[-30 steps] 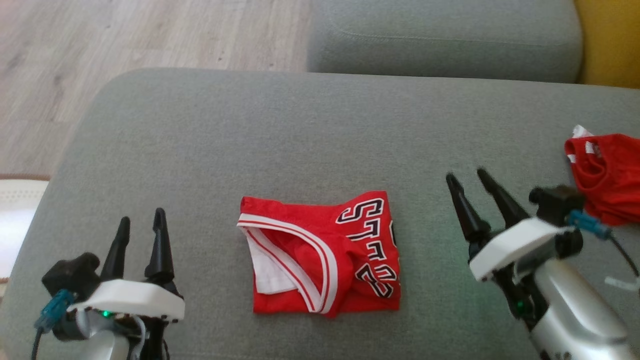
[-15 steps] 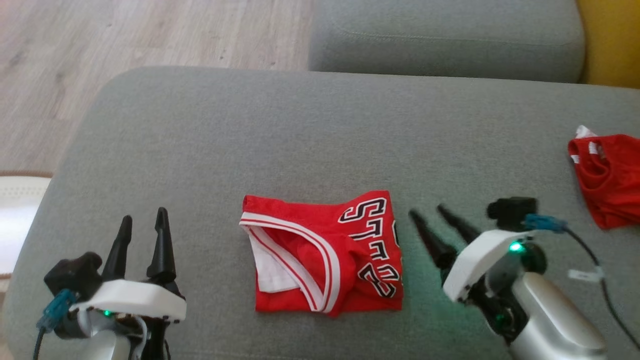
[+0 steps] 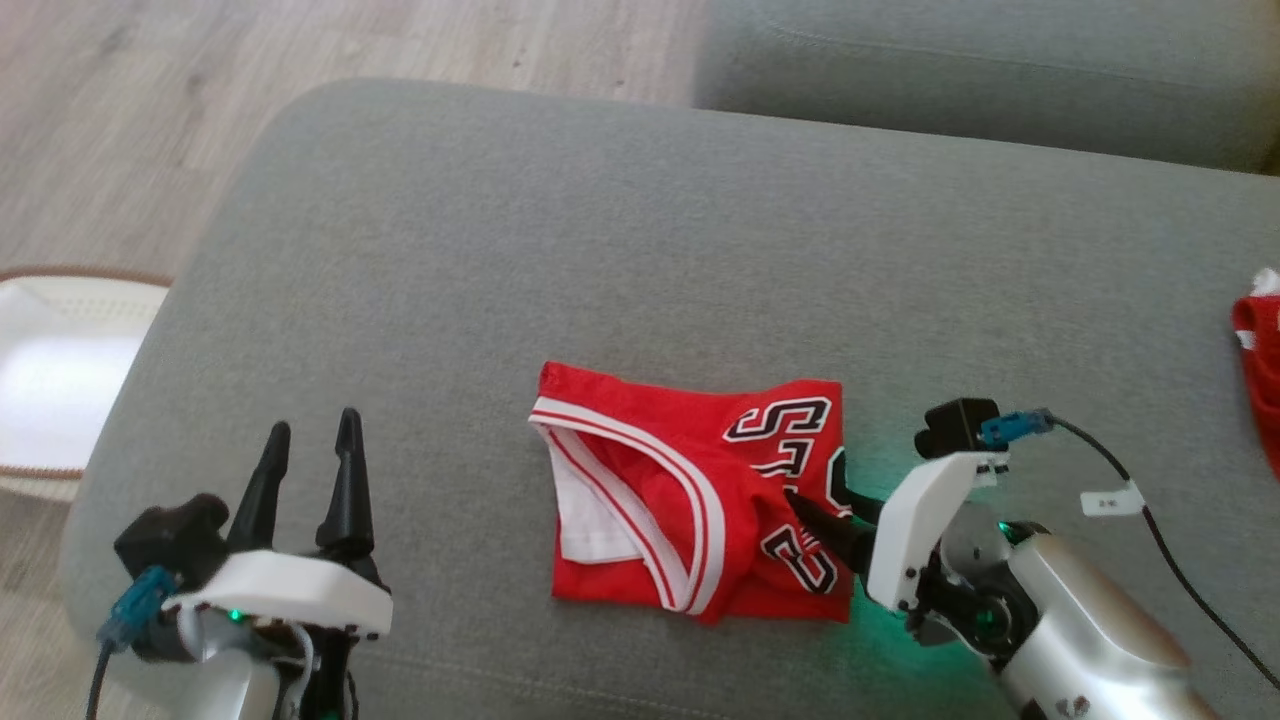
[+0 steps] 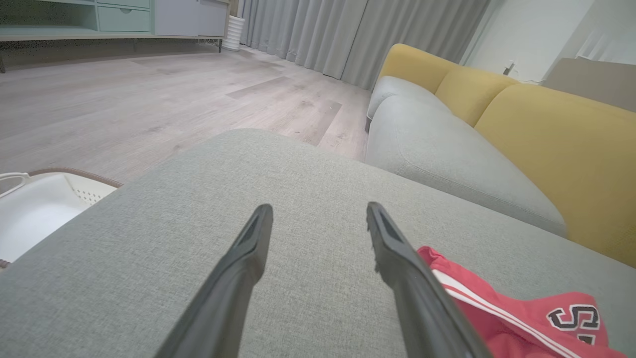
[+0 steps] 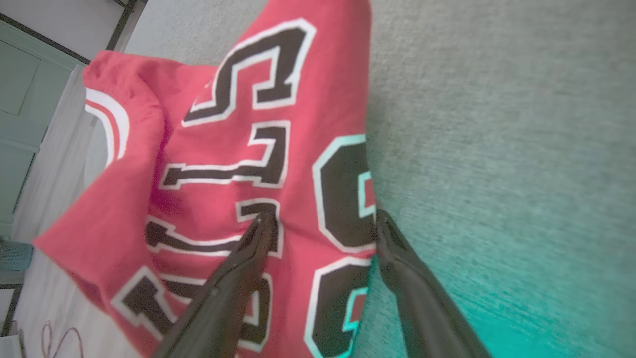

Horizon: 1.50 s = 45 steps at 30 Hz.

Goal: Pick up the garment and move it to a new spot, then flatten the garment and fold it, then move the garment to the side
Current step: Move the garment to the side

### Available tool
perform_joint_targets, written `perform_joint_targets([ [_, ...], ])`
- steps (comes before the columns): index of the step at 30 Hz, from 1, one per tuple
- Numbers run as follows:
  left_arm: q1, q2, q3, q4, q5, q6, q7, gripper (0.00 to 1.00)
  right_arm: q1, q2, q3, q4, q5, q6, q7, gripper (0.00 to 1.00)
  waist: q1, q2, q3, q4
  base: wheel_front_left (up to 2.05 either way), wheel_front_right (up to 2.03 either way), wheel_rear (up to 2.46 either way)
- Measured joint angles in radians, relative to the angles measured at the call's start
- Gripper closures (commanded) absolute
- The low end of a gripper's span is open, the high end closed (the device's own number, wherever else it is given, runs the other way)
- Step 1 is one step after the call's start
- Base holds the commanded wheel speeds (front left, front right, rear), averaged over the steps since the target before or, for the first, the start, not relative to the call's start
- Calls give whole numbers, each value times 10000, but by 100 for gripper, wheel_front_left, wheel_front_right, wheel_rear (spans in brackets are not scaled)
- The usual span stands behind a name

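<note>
The folded red jersey [image 3: 690,510] lies flat on the big grey sofa cushion [image 3: 600,250], near the front edge and a bit to the right of the middle. It is a little longer from side to side than from front to back. Its white and red striped opening faces the robot's left. Its black letters sit on the right end and are turned sideways. The right gripper [image 3: 820,510] is low down at that right end, pointing left across the jersey. Its two dark fingers are spread wide apart. In the right wrist view the right gripper [image 5: 322,215] has one finger over the letters on the jersey [image 5: 238,149] and the other finger just at the cloth's edge, over the grey cushion. Nothing is pinched between them, and I cannot tell if they press on the cloth. A green light glows on the cushion under this gripper. The left gripper [image 3: 313,422] is well apart from the jersey, over the cushion at the front left. Its fingers are wide apart too and hold nothing. Another red garment [image 3: 1262,380] peeks in at the far right. A white basket [image 3: 60,380] stands on the wood floor [image 3: 150,120] to the left.
</note>
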Motion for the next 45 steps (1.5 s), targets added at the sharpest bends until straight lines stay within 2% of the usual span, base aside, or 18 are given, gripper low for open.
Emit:
perform_joint_targets([
  [3,-102,-46,-4,36,13,-50,0,0,-56,71,6,17,424,0,261,0,0,0,85,184,0,0,0],
  [4,-105,-58,-6,48,15,-81,0,0,-58,61,35,13,437,0,245,22,0,0,111,236,0,0,0],
  [5,-106,-82,-6,73,25,-81,0,0,-69,36,38,29,437,0,167,68,0,0,134,284,0,0,0],
  [6,-106,-104,-6,100,67,-86,0,0,-93,6,58,54,437,0,94,100,0,0,150,320,0,0,0],
  [10,-111,-148,21,144,84,-88,0,0,-360,-123,178,12,426,0,-376,100,0,0,130,305,0,0,0],
  [15,-115,-209,15,146,165,-176,0,0,-1011,-416,481,-420,428,0,-401,100,0,0,19,74,0,0,0],
  [23,-118,-378,-29,257,182,-351,0,0,-2946,-1118,1478,-1597,629,0,1126,100,0,0,-214,-804,0,0,0],
  [28,-218,-556,-46,276,259,-437,0,0,-4037,-1352,1693,-1929,988,0,2176,100,0,0,-186,-1426,0,0,0],
  [36,-647,-617,-4,318,366,-612,0,0,-5705,-1536,915,-1965,2178,0,3198,100,0,0,460,-2176,0,0,0],
  [40,-1037,-652,-2,347,474,-706,0,0,-6200,-1664,640,-1530,2151,0,3394,100,1,0,933,-2453,0,0,0],
  [45,-1295,-654,25,378,614,-794,0,0,-6603,-2220,96,-711,1885,0,3852,100,1,-1,1502,-2786,0,0,0],
])
